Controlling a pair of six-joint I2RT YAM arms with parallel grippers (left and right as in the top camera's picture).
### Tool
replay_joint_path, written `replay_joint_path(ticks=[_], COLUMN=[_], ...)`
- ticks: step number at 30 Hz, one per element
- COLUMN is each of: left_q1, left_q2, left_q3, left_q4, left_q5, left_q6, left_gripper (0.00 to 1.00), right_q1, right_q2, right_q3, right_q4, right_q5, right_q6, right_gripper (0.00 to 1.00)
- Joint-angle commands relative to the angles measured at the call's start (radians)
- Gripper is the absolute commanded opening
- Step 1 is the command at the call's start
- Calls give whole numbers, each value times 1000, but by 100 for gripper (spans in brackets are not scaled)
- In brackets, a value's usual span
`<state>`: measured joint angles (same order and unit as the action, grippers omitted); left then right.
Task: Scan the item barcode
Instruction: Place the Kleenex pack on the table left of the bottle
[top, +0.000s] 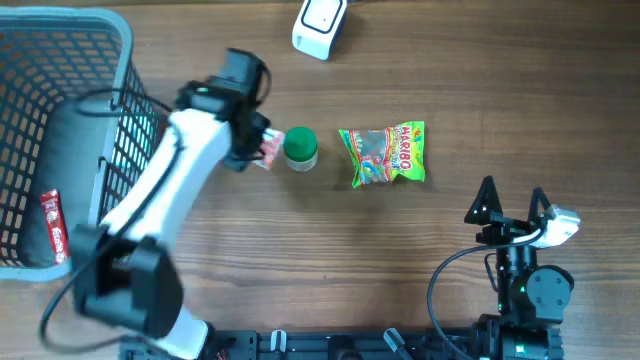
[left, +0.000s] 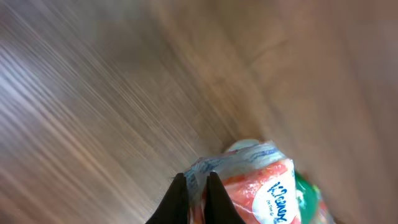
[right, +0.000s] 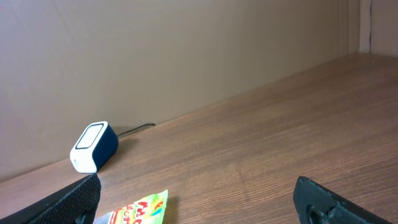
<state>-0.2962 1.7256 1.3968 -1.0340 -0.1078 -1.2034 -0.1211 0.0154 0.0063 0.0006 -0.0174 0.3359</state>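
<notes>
The item (top: 298, 148), a red-and-white wrapped pack with a green top, is held above the table just left of centre. My left gripper (top: 262, 150) is shut on the pack's crinkled clear edge; in the left wrist view the two black fingers (left: 180, 196) pinch that edge of the item (left: 261, 186). No barcode shows. The white scanner (top: 320, 25) sits at the far edge, seen also as a white-and-dark scanner (right: 93, 146) in the right wrist view. At the near right my right gripper (top: 513, 215) stands open and holds nothing, its gap (right: 196, 199) wide.
A green Haribo bag (top: 385, 152) lies right of the item; its corner of the bag (right: 134, 211) shows near my right fingers. A grey wire basket (top: 120, 90) fills the left side, with a red packet (top: 52, 225) inside.
</notes>
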Motion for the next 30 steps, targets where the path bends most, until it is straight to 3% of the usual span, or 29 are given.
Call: replay_joint_path(ticks=[1,3,11,12,13,15,17,19,24,28,30], left_q1=[-54,-67,-66,-67,-66,-64,-65,-64,-7,304,528], left_q2=[123,147,146,145,132,57,-52,-200,-476,-555,-545], left_q3=[-82,-134,-187,-187,-187,-175,-151,-109,127,249,249], left_q4=[52,86,103,103,103,95,45,23,79,84,55], left_q5=[-18,-22,-30,-29,-28,-42,-102,-167,-311,-288,-204], left_q6=[-176,-229,-241,-241,-233,-167,-161,-52,415,439,433], left_gripper=[4,4,4,8,16,54,81,98,100,100,100], right_q1=[-1,-1,-1,-1,-1,-1,-1,-1,-1,-1,-1], right_q2=[-8,-8,-8,-8,-8,-8,-8,-8,-8,-8,-8], right_q3=[-1,-1,-1,-1,-1,-1,-1,-1,-1,-1,-1], right_q4=[5,5,5,5,5,5,5,5,5,5,5], right_q5=[10,10,10,10,10,10,10,10,10,10,10], right_q6=[-11,-11,-11,-10,-11,-11,-11,-11,-11,-11,-11], right_gripper=[100,100,100,100,100,100,100,99,100,100,100])
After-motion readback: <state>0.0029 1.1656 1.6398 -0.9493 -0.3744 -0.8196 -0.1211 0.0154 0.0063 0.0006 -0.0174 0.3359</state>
